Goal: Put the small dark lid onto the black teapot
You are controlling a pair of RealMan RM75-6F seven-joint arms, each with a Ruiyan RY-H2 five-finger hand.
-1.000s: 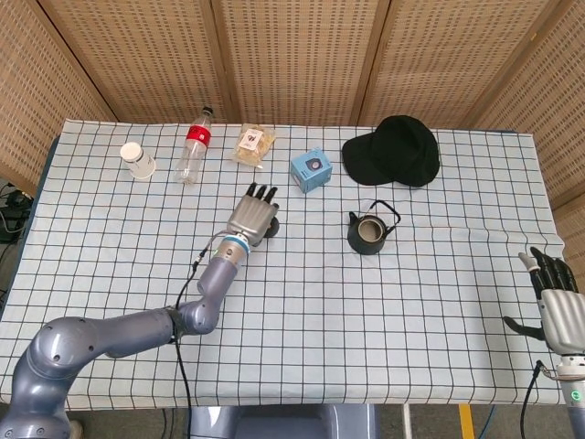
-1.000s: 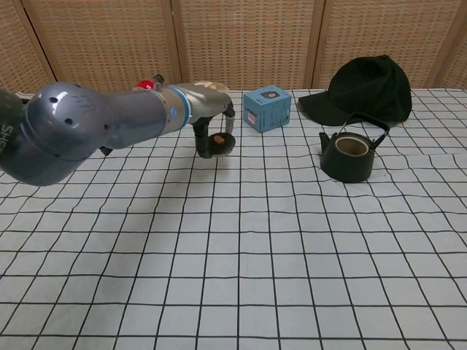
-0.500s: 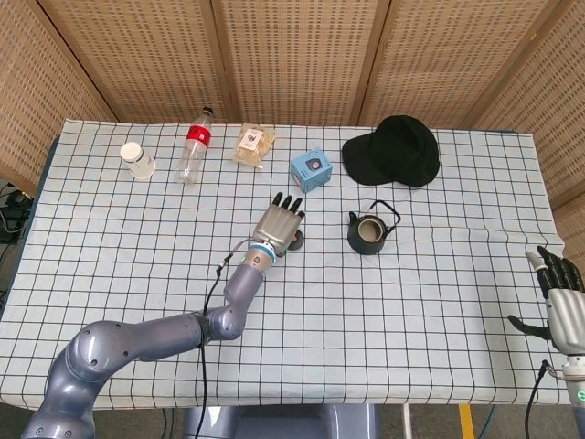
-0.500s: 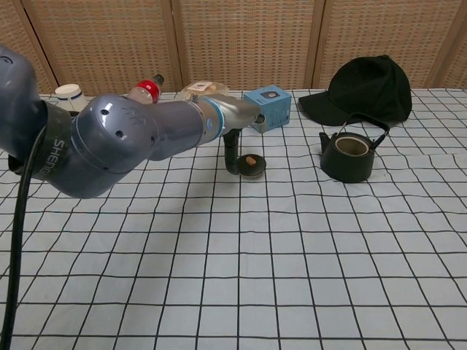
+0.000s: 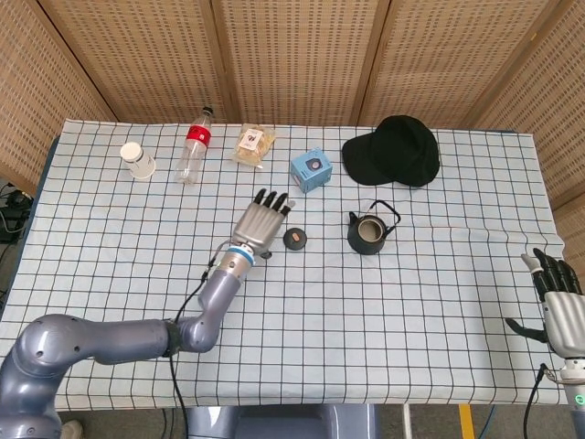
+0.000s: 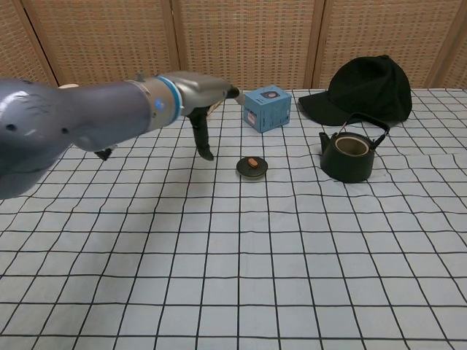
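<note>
Lying flat on checked cloth: round dark lid (image 5: 294, 239); left hand (image 5: 259, 224) apparently spread, empty.

Small dark lid (image 5: 294, 239) w/ tan knob lies flat on table, near centre, free. Black teapot (image 5: 369, 232) stands upright to its right, open top, handle raised, nearer far edge.

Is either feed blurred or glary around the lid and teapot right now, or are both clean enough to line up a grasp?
Head view: even light, no glare, small dark lid and black teapot sharp, though small. Chest view: lid and teapot crisp, with soft shadows beneath; the left arm's near section looms large and slightly soft, and the left hand is partly in shade.
</note>
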